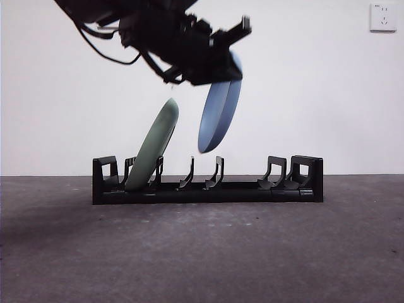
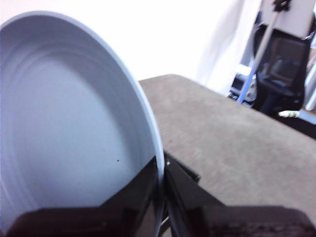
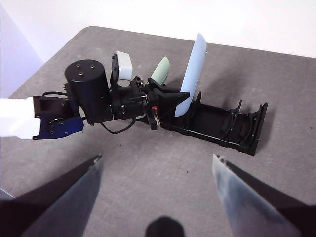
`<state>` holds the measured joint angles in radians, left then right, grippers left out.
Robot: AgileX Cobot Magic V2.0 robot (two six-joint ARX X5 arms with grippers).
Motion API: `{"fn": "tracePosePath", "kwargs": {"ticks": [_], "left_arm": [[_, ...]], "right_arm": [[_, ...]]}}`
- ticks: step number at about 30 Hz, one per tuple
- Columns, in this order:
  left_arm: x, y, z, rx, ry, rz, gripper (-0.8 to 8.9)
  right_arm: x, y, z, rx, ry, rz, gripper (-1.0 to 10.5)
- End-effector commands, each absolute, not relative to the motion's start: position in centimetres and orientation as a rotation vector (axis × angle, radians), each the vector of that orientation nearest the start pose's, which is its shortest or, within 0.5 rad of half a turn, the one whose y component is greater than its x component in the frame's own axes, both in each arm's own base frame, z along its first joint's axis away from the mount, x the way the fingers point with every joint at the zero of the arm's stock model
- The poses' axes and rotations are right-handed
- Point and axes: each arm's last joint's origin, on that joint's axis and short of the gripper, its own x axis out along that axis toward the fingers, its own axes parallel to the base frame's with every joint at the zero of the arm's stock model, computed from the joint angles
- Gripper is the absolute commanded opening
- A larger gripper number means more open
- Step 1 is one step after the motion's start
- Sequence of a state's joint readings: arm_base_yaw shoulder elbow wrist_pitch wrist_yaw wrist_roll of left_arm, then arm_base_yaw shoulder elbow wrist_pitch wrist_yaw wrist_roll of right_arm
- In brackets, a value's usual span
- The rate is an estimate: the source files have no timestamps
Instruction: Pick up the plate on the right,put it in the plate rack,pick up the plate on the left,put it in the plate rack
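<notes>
The right gripper [image 3: 157, 163] hangs high above the grey table [image 3: 148, 168] with its 2 black jaws spread wide and nothing between them, looking down on the work from well apart. Beyond it, in the front view, the long, low black plastic plate rack [image 1: 208, 183] stands across the table, its curved prongs upright between blocky open-framed ends. A round sage-green plate [image 1: 153, 151] already sits in a slot near the rack's 9 o'clock end, resting on its edge and leaning toward 1 o'clock. Just beside it, toward 3 o'clock, a round pale blue plate [image 1: 219, 117] hangs in the air on edge, tilted the same way, its lower rim a little above the middle prongs and not touching them. The left gripper [image 1: 218, 63] comes in from 11 o'clock and pinches that blue plate [image 2: 69, 123] at its upper rim, 1 jaw on each face, as the left wrist view shows. A white wall socket [image 1: 383, 17] sits on the far wall at 2 o'clock.
</notes>
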<state>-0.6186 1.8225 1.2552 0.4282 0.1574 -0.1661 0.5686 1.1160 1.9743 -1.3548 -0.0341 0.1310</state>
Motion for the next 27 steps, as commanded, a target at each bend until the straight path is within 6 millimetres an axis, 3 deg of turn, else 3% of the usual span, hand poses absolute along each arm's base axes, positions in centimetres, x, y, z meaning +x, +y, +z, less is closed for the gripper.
{"fn": "tracePosePath", "kwargs": {"ticks": [1,10,27], "left_arm": [[34.4,-24.8,25.7,-0.113,0.213,-0.754,-0.09],[35.3,-25.1,22.8,-0.094,0.295,-0.741,-0.09],[35.1,-25.0,21.5,0.017,0.381,-0.719,-0.09]], "right_arm": [[8.6,5.7,51.6,-0.033,0.546,0.563,3.8],[9.0,5.9,51.5,-0.049,0.554,0.565,3.8],[9.8,6.4,51.3,-0.076,0.570,0.569,3.8]]}}
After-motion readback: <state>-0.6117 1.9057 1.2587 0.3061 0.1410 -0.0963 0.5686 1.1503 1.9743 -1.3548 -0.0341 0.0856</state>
